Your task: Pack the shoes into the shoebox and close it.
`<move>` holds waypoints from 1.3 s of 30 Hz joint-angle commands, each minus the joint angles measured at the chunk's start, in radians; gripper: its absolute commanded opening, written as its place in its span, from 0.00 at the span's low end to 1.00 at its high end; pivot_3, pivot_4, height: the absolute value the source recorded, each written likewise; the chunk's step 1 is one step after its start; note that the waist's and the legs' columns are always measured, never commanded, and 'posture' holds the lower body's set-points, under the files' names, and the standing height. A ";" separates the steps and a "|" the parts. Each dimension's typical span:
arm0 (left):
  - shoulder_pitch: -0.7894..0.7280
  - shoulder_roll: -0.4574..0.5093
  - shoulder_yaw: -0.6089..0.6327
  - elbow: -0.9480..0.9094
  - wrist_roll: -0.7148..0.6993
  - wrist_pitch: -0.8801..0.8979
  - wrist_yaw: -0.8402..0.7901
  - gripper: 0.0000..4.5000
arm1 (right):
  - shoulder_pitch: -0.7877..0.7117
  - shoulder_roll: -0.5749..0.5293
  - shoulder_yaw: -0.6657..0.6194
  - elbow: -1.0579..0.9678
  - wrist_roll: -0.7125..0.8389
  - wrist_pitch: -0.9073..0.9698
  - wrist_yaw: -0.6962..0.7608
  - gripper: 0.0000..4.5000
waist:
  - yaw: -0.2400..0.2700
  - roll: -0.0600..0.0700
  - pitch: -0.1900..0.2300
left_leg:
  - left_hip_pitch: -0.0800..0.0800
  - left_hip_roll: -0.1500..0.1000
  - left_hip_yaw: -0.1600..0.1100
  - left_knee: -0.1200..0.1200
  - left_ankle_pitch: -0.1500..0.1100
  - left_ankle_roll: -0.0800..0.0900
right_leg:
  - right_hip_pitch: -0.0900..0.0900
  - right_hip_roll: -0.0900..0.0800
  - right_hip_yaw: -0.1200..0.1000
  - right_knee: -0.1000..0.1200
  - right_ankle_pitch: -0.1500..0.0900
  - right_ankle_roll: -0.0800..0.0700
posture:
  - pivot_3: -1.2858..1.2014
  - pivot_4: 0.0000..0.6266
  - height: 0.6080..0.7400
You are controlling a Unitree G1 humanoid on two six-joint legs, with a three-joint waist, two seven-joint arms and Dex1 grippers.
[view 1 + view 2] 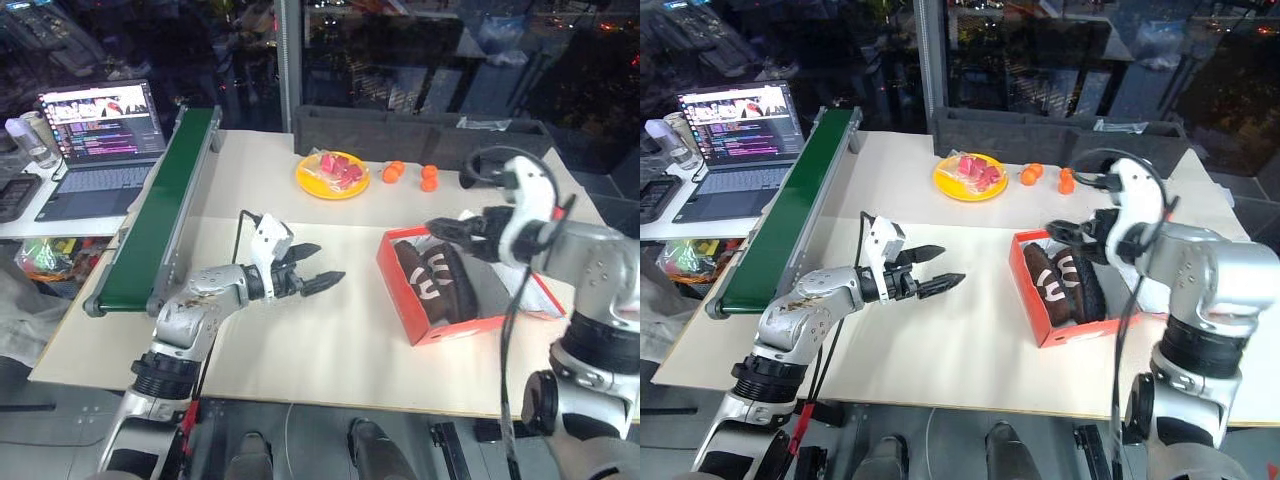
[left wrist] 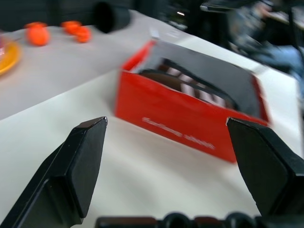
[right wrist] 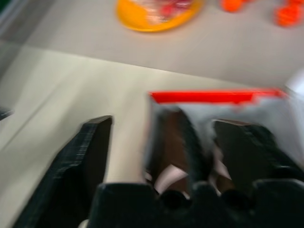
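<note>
The shoebox point(image 1: 440, 325) is red-orange outside, with faint pale lettering on one long side. The shoes point(image 1: 433, 280) are dark brown with white marks. The bench point(image 1: 300, 340) is pale cream. A yellow plate point(image 1: 332, 176) holds red pieces; the small balls point(image 1: 393, 172) are orange.

Two black fingers point(image 3: 92, 156) of the right gripper point(image 3: 166, 156) stand apart above the open red shoebox point(image 3: 213, 97), where dark brown shoes point(image 3: 173, 142) with white marks lie side by side. Beyond the box on the pale table point(image 3: 76, 85) sit a yellow plate point(image 3: 142, 21) of red food and several oranges point(image 3: 232, 4).
</note>
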 commanded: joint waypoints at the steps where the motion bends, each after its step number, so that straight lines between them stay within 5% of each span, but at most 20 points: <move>1: -0.015 0.016 -0.036 -0.038 0.028 -0.073 -0.072 0.96 | 0.061 -0.048 -0.051 -0.058 -0.010 -0.004 -0.032 0.52 | 0.001 0.000 0.000 | 0.000 0.000 0.000 0.000 0.000 0.000 | 0.000 0.000 0.000 0.000 0.000 0.000 | 0.52 0.24 0.75; 8: -0.021 0.001 -0.074 -0.008 0.062 -0.112 -0.111 0.96 | 0.173 -0.096 -0.104 -0.165 -0.005 0.031 -0.056 0.00 | -0.001 0.001 0.000 | 0.001 0.000 0.000 -0.001 0.001 0.001 | 0.000 0.000 0.000 0.001 0.000 0.000 | 0.52 0.24 0.75; 14: -0.033 -0.019 -0.097 0.044 0.104 -0.153 -0.133 0.96 | 0.257 -0.180 -0.123 -0.199 -0.005 0.044 -0.051 0.00 | 0.003 0.001 0.000 | 0.000 -0.001 0.000 0.000 0.001 0.001 | 0.000 -0.001 0.000 0.000 0.000 0.000 | 0.52 0.24 0.75; 19: -0.043 -0.034 -0.113 0.078 0.133 -0.187 -0.149 0.96 | 0.149 -0.036 -0.221 -0.129 -0.032 0.056 -0.148 0.00 | -0.005 0.000 0.001 | 0.001 -0.001 0.000 0.000 0.001 0.002 | 0.000 -0.001 0.000 0.001 0.001 0.000 | 0.52 0.24 0.75; 29: -0.037 -0.048 -0.116 0.115 0.162 -0.222 -0.163 0.96 | 0.192 0.073 -0.340 -0.005 -0.170 0.056 -0.338 0.00 | 0.003 0.000 0.001 | 0.000 -0.001 0.000 -0.001 0.003 0.003 | 0.001 -0.001 0.000 0.000 0.003 0.000 | 0.52 0.24 0.75; 39: -0.029 -0.063 -0.119 0.119 0.173 -0.223 -0.149 0.96 | -0.001 0.249 -0.678 0.121 -0.318 0.033 -0.521 0.00 | -0.005 0.002 0.001 | 0.003 -0.001 0.000 -0.001 0.004 0.004 | 0.001 -0.001 0.000 0.002 0.004 0.000 | 0.52 0.24 0.75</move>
